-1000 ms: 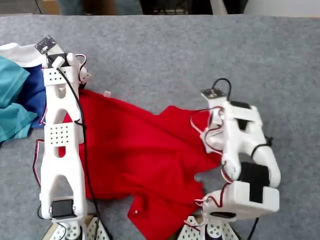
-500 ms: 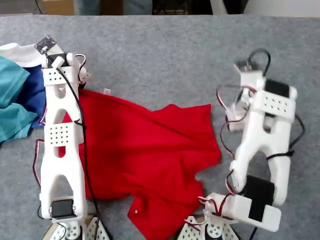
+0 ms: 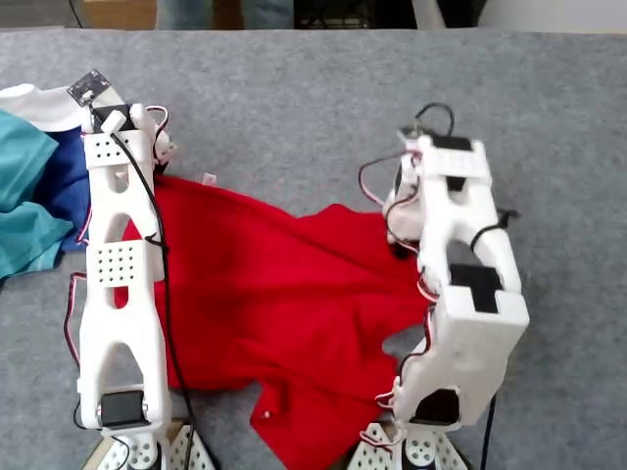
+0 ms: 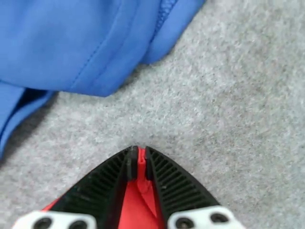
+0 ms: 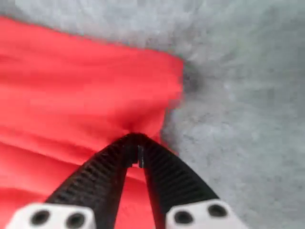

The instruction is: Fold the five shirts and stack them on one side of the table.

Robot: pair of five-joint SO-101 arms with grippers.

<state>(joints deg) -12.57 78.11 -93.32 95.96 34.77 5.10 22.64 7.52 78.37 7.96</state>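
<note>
Swinging back in from beyond the right edge of the red shirt (image 3: 274, 294), the right arm has come to stand over that shirt's right side, where half a second ago it hung off the cloth over the bare table (image 3: 294, 98). The shirt itself has hardly shifted. Its near hem lies rumpled between the two arm bases as before, and its left side is unmoved.

From its base at the shirt's near right hem, the right arm rises and reaches forward. The right gripper (image 5: 136, 155) points down at the shirt's far right corner, its fingers pressed together with no cloth held between them. I judge this no grasp yet, the shut fingers still moving empty over the shirt.

The left arm has kept its place, stretched along the shirt's left edge. The left gripper (image 4: 138, 155) sits at the far left corner, pinching a sliver of red fabric.

Just beyond that corner lies the blue shirt (image 4: 71, 43), with a teal shirt (image 3: 20, 196) and a white shirt (image 3: 39, 103) heaped farther left of the red one, none yet folded.
</note>
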